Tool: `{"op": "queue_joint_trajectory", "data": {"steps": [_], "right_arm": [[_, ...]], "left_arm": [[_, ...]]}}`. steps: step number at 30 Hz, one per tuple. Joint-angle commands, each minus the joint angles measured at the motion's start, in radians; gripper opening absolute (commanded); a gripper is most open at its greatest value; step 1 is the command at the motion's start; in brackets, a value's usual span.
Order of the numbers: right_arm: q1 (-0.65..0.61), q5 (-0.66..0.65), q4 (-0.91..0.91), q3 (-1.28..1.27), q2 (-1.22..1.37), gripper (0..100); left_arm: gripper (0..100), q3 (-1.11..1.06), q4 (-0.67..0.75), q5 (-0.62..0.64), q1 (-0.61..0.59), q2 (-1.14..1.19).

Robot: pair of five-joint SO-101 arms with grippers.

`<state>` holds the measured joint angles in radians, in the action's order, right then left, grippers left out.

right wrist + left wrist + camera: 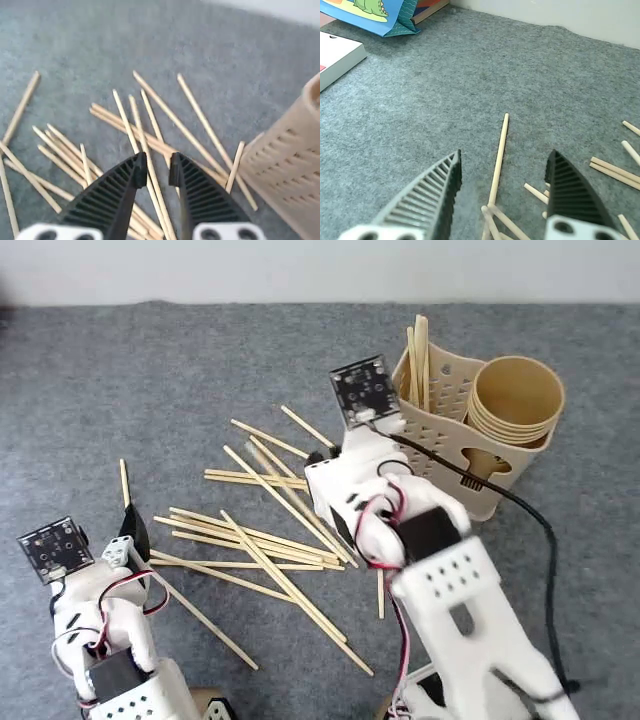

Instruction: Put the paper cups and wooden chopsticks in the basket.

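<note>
While bare carpet (150, 360) stretches along the far and left edges, chopsticks (260, 530) litter the middle, and the basket (450, 395) of paper cups (515, 400) stands far right. Left jaws gape over a lone chopstick (499, 150); right jaws, barely parted, hold nothing.

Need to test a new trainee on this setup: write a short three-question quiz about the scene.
1. True or false: the paper cups are already stacked inside the basket.
2. Where do most of the chopsticks lie? A) in the basket B) scattered on the grey carpet C) inside the cups
3. Fill in: the left gripper has its fingers ____, with one chopstick on the carpet between them.

Key: 1 true; 2 B; 3 open.
</note>
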<state>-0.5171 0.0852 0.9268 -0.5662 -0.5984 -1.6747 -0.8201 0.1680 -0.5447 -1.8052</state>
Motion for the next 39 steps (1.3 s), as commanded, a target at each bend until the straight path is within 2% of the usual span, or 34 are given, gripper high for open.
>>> {"op": "queue_joint_trajectory", "data": {"steps": [1,4,19,27,33,39], "right_arm": [[-0.007,-0.021,0.004,0.074,0.13,17.0],[-0.018,-0.023,0.005,0.135,0.283,20.7],[-0.094,-0.18,0.005,0.552,0.94,20.9],[-0.163,-0.183,0.007,0.591,1.0,20.8],[-0.163,-0.183,-0.001,0.589,1.027,20.7],[-0.163,-0.186,-0.008,0.632,1.106,7.2]], "left_arm": [[26,0.01,0.023,-0.009,0.003,-0.015],[26,0.01,0.023,-0.009,0.003,-0.015],[26,0.01,0.023,-0.009,0.003,-0.015],[26,0.01,0.023,-0.009,0.005,-0.015],[26,0.01,0.023,-0.009,0.005,-0.015],[26,0.01,0.023,-0.009,0.005,-0.015]]}}
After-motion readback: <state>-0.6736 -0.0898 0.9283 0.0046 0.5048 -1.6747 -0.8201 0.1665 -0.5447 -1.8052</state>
